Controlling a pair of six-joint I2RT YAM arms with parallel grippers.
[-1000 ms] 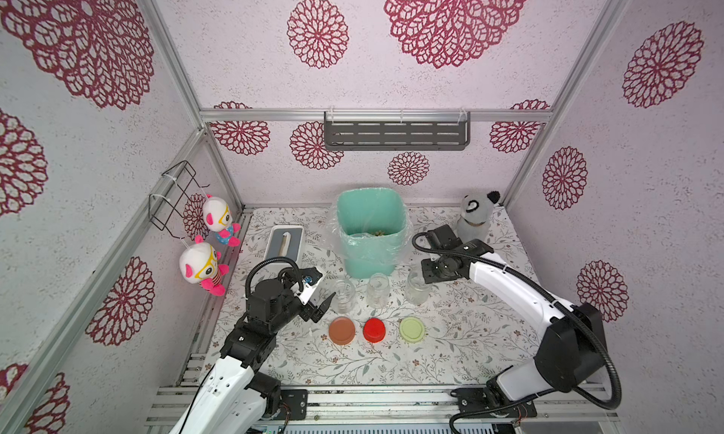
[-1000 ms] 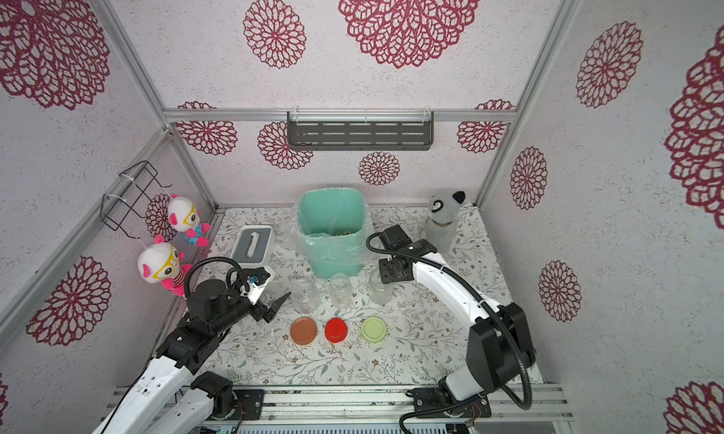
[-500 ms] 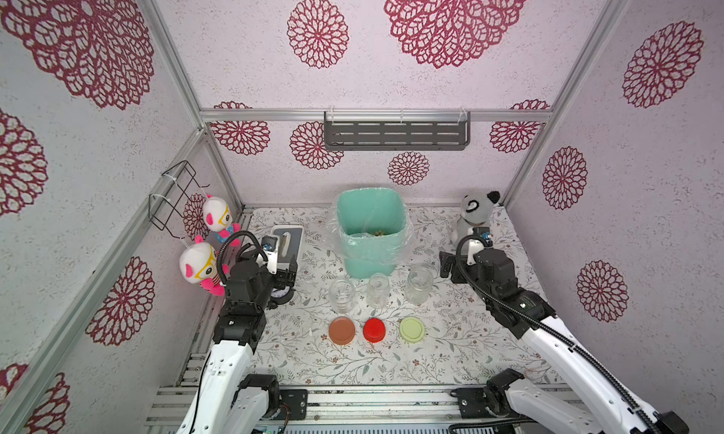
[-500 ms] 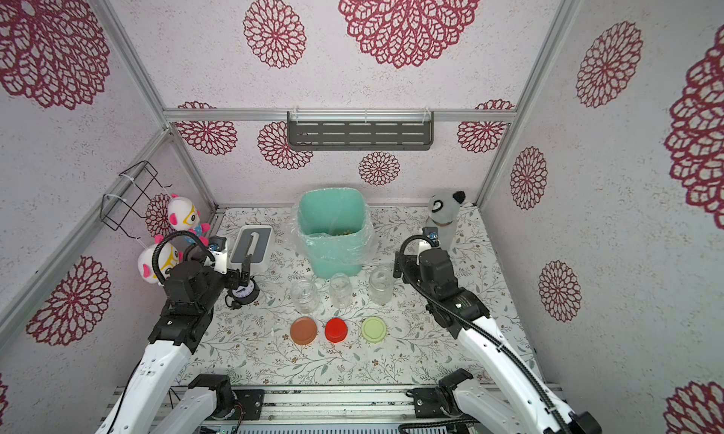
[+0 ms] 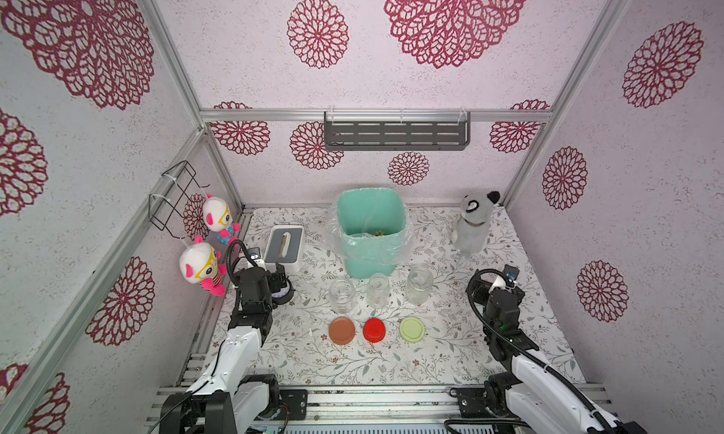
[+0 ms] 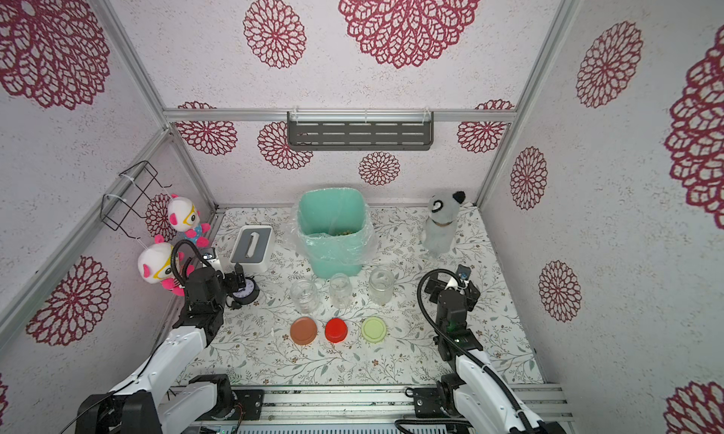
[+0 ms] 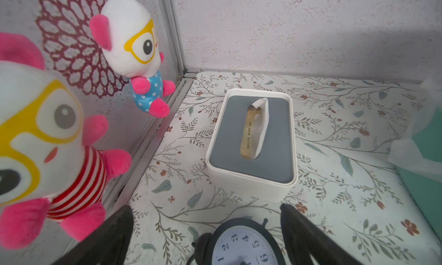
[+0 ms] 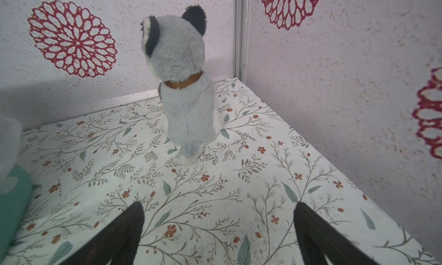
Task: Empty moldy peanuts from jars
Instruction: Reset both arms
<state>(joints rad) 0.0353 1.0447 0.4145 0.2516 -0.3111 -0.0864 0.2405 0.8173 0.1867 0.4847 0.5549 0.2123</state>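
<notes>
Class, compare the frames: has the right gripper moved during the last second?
Yes. The right gripper drew back from the rightmost jar beside the green bin, toward the right-hand wall.

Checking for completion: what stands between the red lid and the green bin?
The middle jar, upright and lidless, stands between the red lid and the green bin; both top views show it.

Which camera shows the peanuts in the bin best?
The top views: both look down into the bin, with peanuts at its bottom. Both wrist views catch only the bin's outer edge, no peanuts.
</notes>
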